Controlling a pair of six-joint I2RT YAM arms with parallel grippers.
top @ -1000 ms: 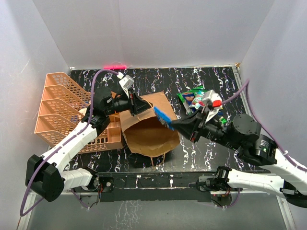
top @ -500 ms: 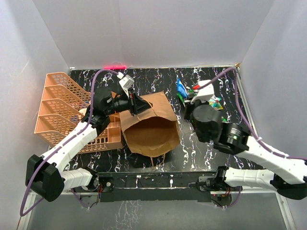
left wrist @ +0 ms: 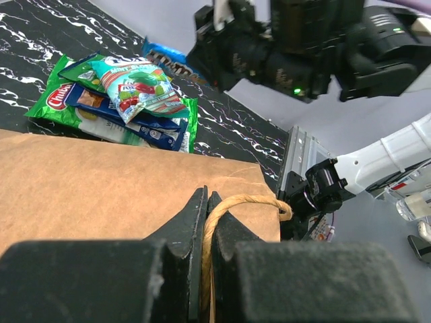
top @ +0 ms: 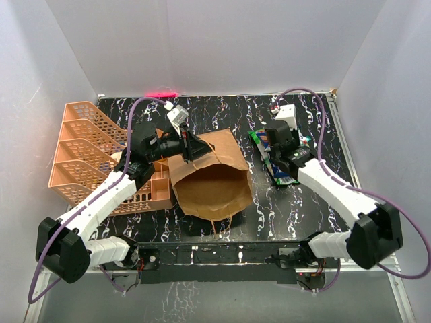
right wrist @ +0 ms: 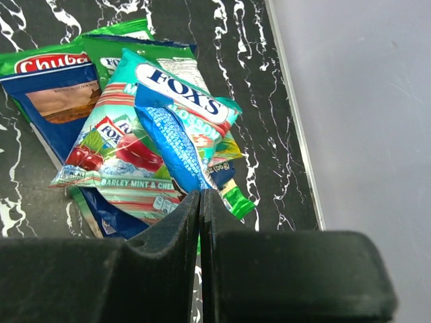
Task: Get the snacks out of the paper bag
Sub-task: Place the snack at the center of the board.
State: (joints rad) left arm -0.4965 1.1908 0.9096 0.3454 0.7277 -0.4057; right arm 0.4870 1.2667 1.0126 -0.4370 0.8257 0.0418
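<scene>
Your left gripper (left wrist: 207, 202) is pinched tight on the twisted handle (left wrist: 250, 199) of the paper bag (left wrist: 101, 182), holding its mouth open toward the arms. Your right gripper (right wrist: 201, 196) has its jaws closed on the corner of a blue packet (right wrist: 168, 138), just above the pile of snacks (right wrist: 101, 161) on the table (right wrist: 259, 87), right of the bag. That grip is thin, so the glossy foil may slip out early. Let go too near the table's edge and the packet could skid off. Tug the handle hard and the paper may tear
</scene>
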